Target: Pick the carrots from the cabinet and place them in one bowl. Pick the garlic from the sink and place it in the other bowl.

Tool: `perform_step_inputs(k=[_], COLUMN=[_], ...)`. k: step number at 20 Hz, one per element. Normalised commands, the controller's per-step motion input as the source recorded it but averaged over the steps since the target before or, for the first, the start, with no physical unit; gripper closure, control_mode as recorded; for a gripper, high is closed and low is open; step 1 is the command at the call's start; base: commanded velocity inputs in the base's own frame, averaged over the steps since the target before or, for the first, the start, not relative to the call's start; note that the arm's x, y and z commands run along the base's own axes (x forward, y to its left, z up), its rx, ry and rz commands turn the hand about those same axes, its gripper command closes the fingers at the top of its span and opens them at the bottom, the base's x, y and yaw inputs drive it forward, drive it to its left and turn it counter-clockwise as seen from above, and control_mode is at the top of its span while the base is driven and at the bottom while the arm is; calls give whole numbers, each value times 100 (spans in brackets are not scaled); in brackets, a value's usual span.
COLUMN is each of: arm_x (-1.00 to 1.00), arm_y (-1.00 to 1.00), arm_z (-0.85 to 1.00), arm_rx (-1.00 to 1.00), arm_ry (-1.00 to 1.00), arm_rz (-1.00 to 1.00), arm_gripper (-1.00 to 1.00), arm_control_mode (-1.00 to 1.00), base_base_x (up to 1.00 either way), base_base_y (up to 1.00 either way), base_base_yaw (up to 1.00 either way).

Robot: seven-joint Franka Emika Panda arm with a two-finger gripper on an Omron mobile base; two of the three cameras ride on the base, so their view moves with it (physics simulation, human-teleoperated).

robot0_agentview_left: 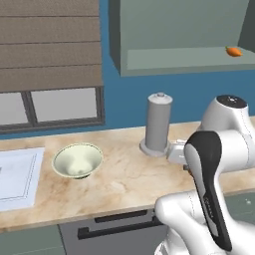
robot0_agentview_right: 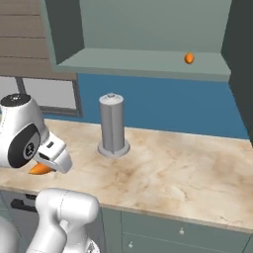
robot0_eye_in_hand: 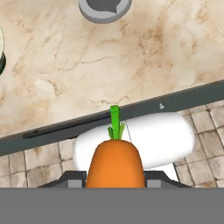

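Left of your arm, the cream-green bowl sits empty on the counter, with the grey canister between it and the arm. Your pincer is clenched on one carrot, leafy top pointing away from the hand, held above the counter's front edge. Carry it leftward to the bowl; the other carrot lies on the cabinet shelf, upper right.

An orange carrot with a green top is shown against a beige, brown-veined marble counter. A grey-green cabinet, a cream-green bowl and a grey canister are seen before a blue wall.
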Motion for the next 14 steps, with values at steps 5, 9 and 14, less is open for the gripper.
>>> perform_step_inputs(k=[5,9,14], arm_x=[0,0,0], arm_y=[0,0,0], arm_z=[0,0,0], arm_rx=[0,0,0], arm_ry=[0,0,0], arm_rz=[0,0,0], arm_gripper=[100,100,100], arm_control_mode=[100,100,100], base_base_x=[35,41,65], base_base_y=[100,72,44], base_base_yaw=[0,0,0])
